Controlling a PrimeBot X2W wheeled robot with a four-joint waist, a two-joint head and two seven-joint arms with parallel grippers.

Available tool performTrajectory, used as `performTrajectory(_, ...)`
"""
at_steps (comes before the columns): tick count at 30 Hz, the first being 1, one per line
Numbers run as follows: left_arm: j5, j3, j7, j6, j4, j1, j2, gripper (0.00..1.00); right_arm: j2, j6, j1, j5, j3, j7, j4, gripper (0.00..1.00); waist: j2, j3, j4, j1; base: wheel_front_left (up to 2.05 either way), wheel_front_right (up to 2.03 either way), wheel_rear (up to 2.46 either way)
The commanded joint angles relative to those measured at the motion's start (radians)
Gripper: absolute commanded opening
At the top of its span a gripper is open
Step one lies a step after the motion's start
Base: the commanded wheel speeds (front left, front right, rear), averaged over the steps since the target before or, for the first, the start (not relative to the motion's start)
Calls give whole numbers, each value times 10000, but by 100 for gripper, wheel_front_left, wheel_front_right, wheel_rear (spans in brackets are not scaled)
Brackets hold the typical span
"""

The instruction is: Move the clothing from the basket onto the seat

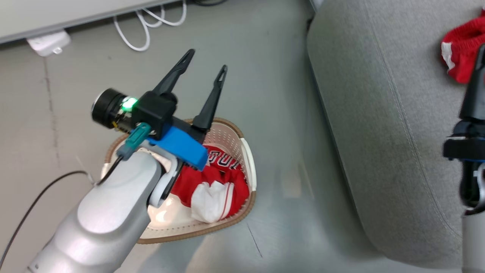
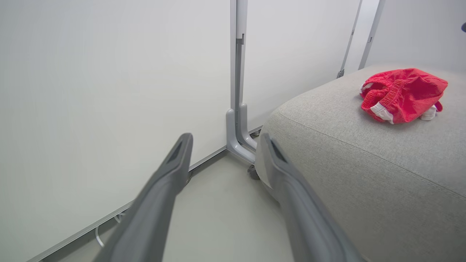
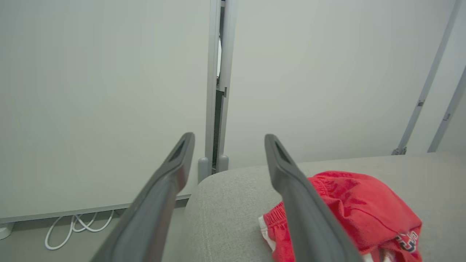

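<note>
The cream basket (image 1: pixel 242 212) with its brown rim stands on the floor. In it lies a crumpled red piece of clothing (image 1: pixel 223 182) with white panels and chest lettering. My left gripper (image 1: pixel 207 59) hovers open over the basket's far end, nothing between its fingers; the left wrist view shows it too (image 2: pixel 225 138). A second red garment (image 1: pixel 460 49) lies bunched on the grey seat (image 1: pixel 379 113), also seen from the left wrist (image 2: pixel 400 94). My right gripper (image 3: pixel 229 138) is open just above that garment (image 3: pixel 349 211), not holding it. Its dark wrist (image 1: pixel 468 148) shows at the right edge.
White cables (image 1: pixel 147 26) and a white adapter (image 1: pixel 49 43) lie on the floor by the white partition wall (image 2: pixel 109 91). A grey panel post foot (image 2: pixel 238 145) stands by the seat's corner. A black cable (image 1: pixel 34 204) trails at the left.
</note>
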Motion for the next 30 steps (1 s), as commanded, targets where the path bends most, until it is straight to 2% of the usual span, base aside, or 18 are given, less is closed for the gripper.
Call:
performTrajectory(1, 67, 221, -44, 62, -64, 312, 41, 100, 48, -11, 166, -35, 183, -6, -52, 100, -1, -554, 511, 3, 0, 0, 0)
performTrajectory(7, 488, 1735, -44, 62, -442, 1725, -130, 100, 221, -11, 462, 46, 1328, -6, -31, 100, -1, -1376, 1107, 3, 0, 0, 0)
performTrajectory(13, 1116, 3234, -39, -55, -848, 3150, -445, 100, 423, -11, 970, 164, 1958, -5, 102, 100, -1, -2115, 1653, 3, 0, 0, 0)
performTrajectory(22, 2015, 5143, -40, -574, -1273, 5164, -1117, 100, 694, -11, 2159, 488, 2246, -6, 367, 100, -1, -2972, 2211, 3, 0, 0, 0)
performTrajectory(30, 2792, 6176, -40, -1183, -1342, 6431, -1670, 100, 995, -11, 3181, 568, 2273, -6, 474, 100, -1, -3519, 2333, 3, 0, 0, 0)
